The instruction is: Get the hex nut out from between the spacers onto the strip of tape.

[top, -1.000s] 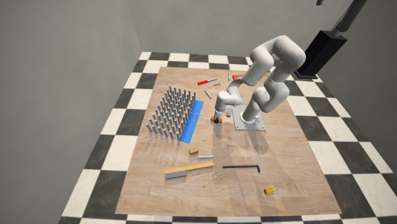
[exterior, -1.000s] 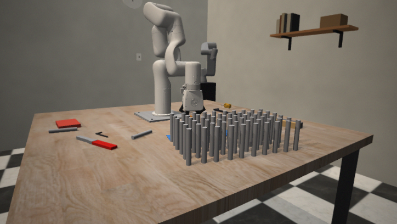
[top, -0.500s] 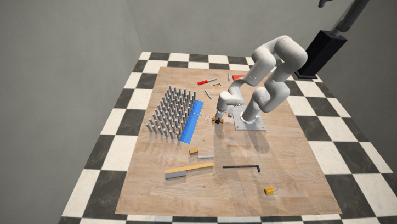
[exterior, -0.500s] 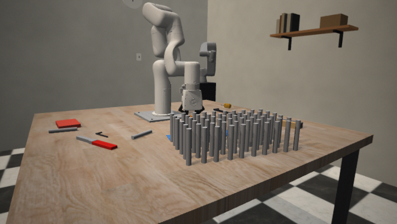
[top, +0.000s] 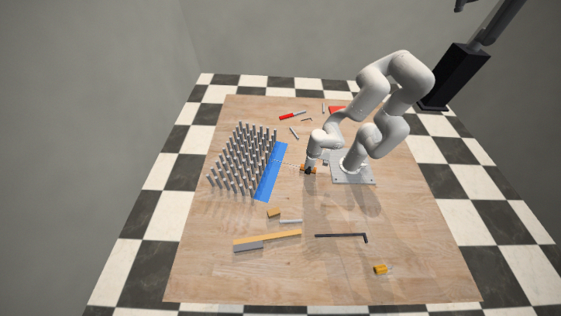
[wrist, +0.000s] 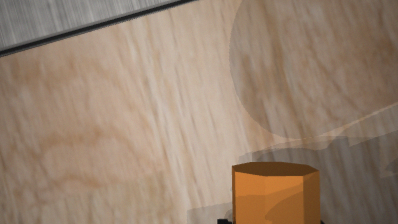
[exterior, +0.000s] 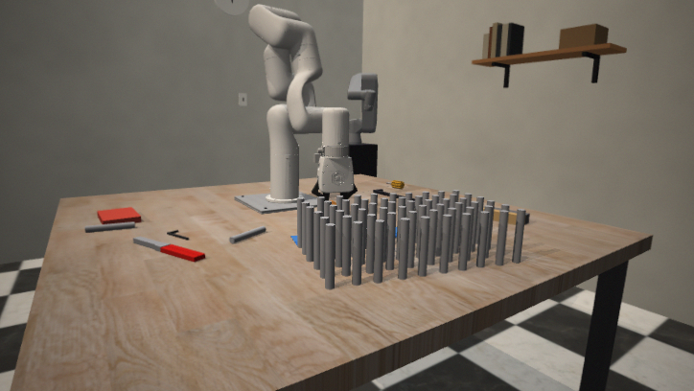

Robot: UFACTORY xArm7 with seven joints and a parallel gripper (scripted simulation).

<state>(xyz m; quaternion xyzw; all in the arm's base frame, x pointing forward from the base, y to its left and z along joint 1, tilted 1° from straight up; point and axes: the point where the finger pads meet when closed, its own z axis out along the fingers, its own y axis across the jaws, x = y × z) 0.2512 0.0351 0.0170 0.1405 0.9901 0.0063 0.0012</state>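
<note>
My gripper (top: pixel 308 170) is shut on the orange-brown handle of the hook pick (top: pixel 302 167), low over the table just right of the blue tape strip (top: pixel 271 170). The pick's thin shaft (top: pixel 283 163) reaches left across the strip to the edge of the grey spacers (top: pixel 242 156). In the wrist view the handle's end (wrist: pixel 275 196) fills the lower right. In the exterior view the gripper (exterior: pixel 335 190) stands behind the spacers (exterior: pixel 403 233), and only a bit of the strip (exterior: pixel 294 239) shows. The hex nut is hidden among the spacers.
The arm's base plate (top: pixel 351 171) lies right of the gripper; its edge shows in the wrist view (wrist: pixel 75 22). A red-handled tool (top: pixel 291 114), small rods, a red block (top: pixel 336 108), a wooden bar (top: pixel 266 238), a black hex key (top: pixel 341 235) and a yellow piece (top: pixel 380 269) lie about the table.
</note>
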